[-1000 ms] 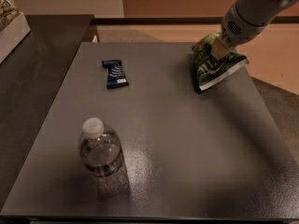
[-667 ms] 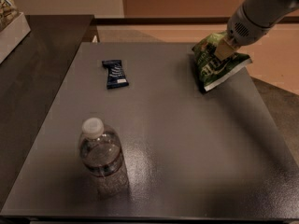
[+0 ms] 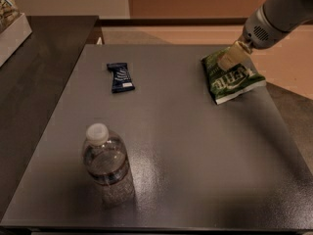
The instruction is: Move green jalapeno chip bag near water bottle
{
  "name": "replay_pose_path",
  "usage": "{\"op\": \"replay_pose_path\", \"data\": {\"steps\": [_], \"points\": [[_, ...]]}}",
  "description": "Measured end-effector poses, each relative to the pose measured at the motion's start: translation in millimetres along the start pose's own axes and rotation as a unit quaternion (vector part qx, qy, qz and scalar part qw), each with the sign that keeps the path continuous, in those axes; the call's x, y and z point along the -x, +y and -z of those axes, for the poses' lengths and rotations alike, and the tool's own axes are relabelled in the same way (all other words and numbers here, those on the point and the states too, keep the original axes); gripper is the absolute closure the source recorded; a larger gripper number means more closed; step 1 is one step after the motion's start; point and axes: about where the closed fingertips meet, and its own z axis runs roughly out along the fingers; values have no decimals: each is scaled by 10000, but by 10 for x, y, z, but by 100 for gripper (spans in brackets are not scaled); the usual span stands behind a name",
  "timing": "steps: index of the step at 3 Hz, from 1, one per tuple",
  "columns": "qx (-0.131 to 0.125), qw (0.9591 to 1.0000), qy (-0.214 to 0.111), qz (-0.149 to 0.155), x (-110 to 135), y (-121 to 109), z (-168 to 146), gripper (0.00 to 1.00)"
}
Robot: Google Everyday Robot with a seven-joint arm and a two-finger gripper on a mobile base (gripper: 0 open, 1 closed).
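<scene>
A grey table (image 3: 195,155) is filling most of the view from above. At its far right corner, the green jalapeno chip bag (image 3: 235,80) is sitting tilted, its white bottom edge pointing toward the table's near side. The gripper (image 3: 229,58) is reaching in from the upper right on a grey arm (image 3: 276,13), and its pale fingers are spreading apart at the bag's upper edge. The water bottle (image 3: 107,165) is standing upright near the front left of the table, well apart from the bag. A small dark blue wrapper (image 3: 120,77) is lying flat toward the far left, between neither of them.
</scene>
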Motion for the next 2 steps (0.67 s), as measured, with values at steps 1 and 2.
{"op": "replay_pose_path", "data": {"steps": [1, 2], "points": [[92, 9993, -313, 168, 84, 79, 112, 0], [92, 9993, -313, 168, 84, 79, 112, 0]]}}
